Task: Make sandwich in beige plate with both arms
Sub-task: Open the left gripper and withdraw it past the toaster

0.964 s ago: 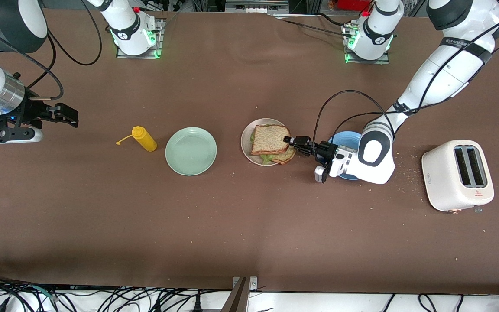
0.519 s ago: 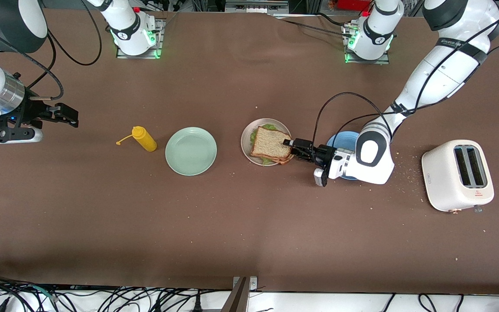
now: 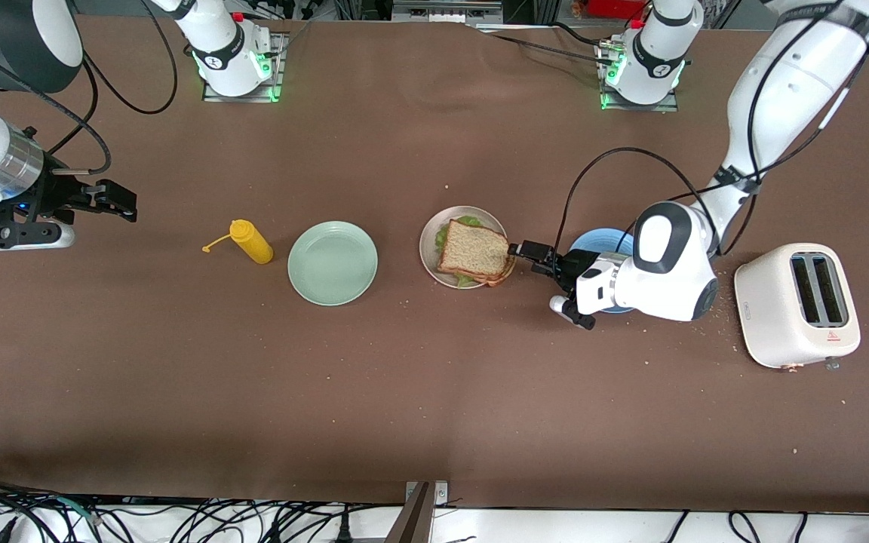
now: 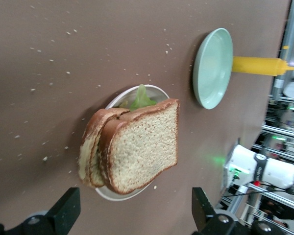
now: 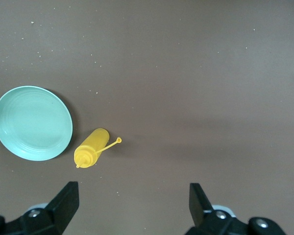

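The sandwich (image 3: 474, 253) lies on the beige plate (image 3: 428, 245) mid-table: two brown toast slices with green lettuce (image 3: 467, 222) showing at the edge. In the left wrist view the sandwich (image 4: 137, 147) sits on the beige plate (image 4: 122, 194) with lettuce (image 4: 141, 98) peeking out. My left gripper (image 3: 526, 253) is open and empty, just beside the plate toward the left arm's end; its own view shows it (image 4: 136, 215) clear of the bread. My right gripper (image 3: 114, 202) is open and empty, waiting in the air at the right arm's end, and it shows in the right wrist view (image 5: 132, 208).
A mint-green plate (image 3: 333, 262) and a yellow squeeze bottle (image 3: 252, 241) lie toward the right arm's end. A blue plate (image 3: 599, 245) lies partly under my left wrist. A white toaster (image 3: 796, 304) stands at the left arm's end. Crumbs lie near it.
The top toast slice has been lowered onto the lettuce and released. My left gripper has opened and drawn back from the plate toward the left arm's end. The right arm has not moved.
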`<state>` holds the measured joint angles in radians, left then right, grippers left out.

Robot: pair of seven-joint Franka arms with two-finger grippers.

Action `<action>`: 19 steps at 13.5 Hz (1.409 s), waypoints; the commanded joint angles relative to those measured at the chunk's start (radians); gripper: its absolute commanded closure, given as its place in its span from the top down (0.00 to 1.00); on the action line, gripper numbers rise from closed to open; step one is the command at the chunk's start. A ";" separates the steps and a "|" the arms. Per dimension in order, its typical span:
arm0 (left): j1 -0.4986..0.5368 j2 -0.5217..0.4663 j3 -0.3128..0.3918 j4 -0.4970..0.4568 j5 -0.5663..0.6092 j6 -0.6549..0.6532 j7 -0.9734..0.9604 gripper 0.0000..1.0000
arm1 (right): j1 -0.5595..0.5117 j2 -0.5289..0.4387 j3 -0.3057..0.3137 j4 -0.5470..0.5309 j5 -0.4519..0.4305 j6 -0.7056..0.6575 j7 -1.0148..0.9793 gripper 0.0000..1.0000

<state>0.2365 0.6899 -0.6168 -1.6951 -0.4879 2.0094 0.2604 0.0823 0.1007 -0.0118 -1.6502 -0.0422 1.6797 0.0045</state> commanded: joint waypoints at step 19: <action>-0.188 -0.575 0.389 0.256 0.519 -0.509 -0.404 1.00 | 0.004 -0.004 0.000 -0.013 0.008 0.012 0.012 1.00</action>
<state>0.1611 0.1673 -0.3626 -1.4134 0.0980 1.5128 -0.0754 0.0827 0.1063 -0.0118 -1.6507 -0.0422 1.6803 0.0044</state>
